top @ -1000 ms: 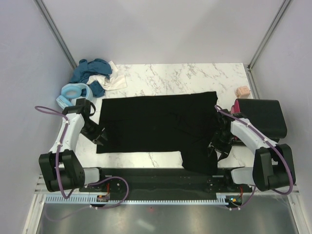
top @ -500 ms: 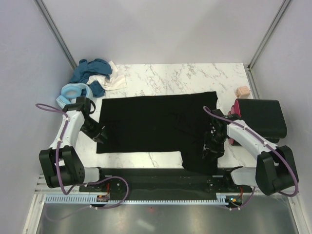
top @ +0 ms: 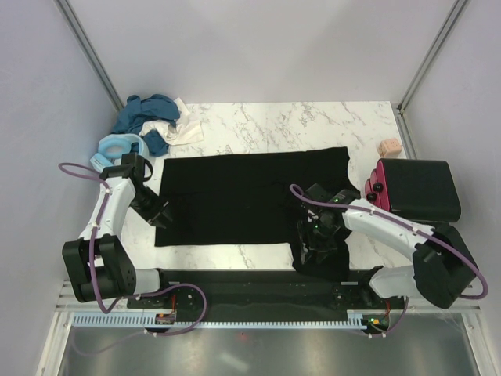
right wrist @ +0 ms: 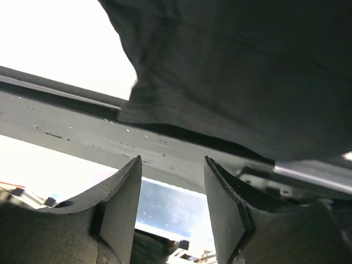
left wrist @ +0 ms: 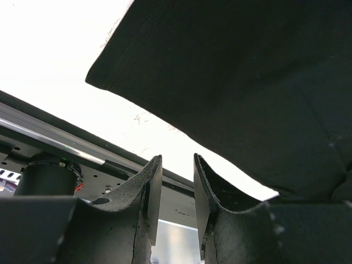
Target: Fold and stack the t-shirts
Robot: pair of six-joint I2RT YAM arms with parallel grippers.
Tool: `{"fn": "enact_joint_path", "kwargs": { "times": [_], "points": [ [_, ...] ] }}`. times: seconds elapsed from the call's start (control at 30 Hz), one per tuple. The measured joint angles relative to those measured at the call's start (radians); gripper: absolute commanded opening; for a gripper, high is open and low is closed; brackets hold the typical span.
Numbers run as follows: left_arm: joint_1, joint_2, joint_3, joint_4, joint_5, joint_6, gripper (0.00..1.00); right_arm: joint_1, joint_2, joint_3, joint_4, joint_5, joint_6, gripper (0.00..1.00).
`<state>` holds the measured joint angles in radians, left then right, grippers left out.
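A black t-shirt point(top: 243, 196) lies spread flat across the marble table, and its near right part point(top: 322, 262) hangs over the front edge. My left gripper point(top: 159, 213) sits at the shirt's left edge. In the left wrist view its jaws point(left wrist: 177, 165) stand a narrow gap apart with nothing between them, and the shirt's corner point(left wrist: 231, 77) is just beyond. My right gripper point(top: 315, 235) hovers over the near right part of the shirt. Its jaws point(right wrist: 173, 168) are open and empty, facing the hanging cloth point(right wrist: 236, 77).
A heap of teal point(top: 149, 112), white point(top: 182, 130) and light blue point(top: 116, 149) t-shirts lies at the back left. A black toaster oven with a crimson front point(top: 415, 188) sits at the right, and a small pinkish-beige block point(top: 389, 146) lies behind it. The black base rail point(top: 250, 283) runs along the front.
My right gripper has swung left from the shirt's right edge onto its near right part. The left gripper has shifted slightly away from the front edge.
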<state>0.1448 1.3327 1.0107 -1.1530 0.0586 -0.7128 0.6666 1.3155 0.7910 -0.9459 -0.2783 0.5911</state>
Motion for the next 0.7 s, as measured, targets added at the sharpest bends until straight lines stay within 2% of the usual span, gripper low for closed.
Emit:
{"fn": "enact_joint_path", "kwargs": {
  "times": [0.33, 0.7],
  "points": [
    [0.0, -0.014, -0.001, 0.003, 0.004, 0.024, 0.36, 0.092, 0.143, 0.074, 0.078, 0.035, 0.016, 0.61],
    [0.0, -0.029, -0.022, 0.006, 0.003, 0.041, 0.36, 0.185, 0.229, 0.121, 0.105, 0.067, 0.035, 0.59]
  ]
}}
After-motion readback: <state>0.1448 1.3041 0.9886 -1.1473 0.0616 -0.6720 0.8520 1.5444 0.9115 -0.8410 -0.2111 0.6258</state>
